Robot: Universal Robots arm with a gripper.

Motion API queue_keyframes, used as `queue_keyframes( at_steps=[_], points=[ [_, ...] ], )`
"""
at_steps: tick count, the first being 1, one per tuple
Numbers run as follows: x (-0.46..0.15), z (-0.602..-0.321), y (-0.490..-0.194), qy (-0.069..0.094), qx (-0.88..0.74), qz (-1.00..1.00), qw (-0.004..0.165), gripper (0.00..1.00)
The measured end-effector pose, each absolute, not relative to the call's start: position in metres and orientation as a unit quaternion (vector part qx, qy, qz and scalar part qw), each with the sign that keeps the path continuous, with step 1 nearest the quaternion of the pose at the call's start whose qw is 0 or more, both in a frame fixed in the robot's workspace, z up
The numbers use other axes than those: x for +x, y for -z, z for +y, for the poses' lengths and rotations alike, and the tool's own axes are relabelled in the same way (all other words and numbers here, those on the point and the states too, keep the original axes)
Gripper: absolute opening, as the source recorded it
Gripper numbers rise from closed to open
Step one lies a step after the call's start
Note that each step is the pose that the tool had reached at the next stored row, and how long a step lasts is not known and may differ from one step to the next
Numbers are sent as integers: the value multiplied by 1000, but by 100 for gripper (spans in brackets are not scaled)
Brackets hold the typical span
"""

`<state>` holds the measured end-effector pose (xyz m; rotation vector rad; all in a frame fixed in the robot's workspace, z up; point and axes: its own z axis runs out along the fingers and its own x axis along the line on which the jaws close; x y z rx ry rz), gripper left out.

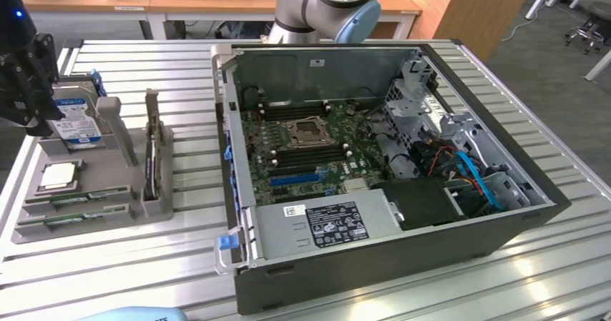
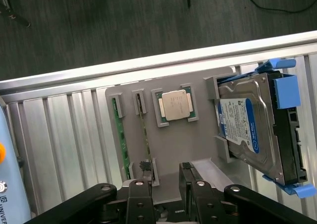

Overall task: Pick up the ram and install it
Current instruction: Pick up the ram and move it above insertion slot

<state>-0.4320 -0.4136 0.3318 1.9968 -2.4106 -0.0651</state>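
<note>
Exterior view: at far left the end effector (image 1: pixel 33 121) hangs, fingers partly open and empty, over the grey tray (image 1: pixel 143 210) where the ram (image 1: pixel 79 198) lies slotted beside the processor (image 1: pixel 59 176) and hard drive (image 1: pixel 79 124); to the right stands the open computer case (image 1: pixel 382 249).

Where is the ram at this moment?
Two ram sticks sit in slots of the gray holder at the exterior view's left, next to the silver processor chip, outside the computer case.
</note>
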Motion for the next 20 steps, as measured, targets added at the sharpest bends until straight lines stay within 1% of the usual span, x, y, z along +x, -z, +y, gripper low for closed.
queue_keyframes(
  at_steps=[7, 20],
  points=[
    [-432, -415, -332, 21, 638, -770, 5, 35],
    [-432, -430, -332, 21, 638, -770, 5, 35]
  ],
)
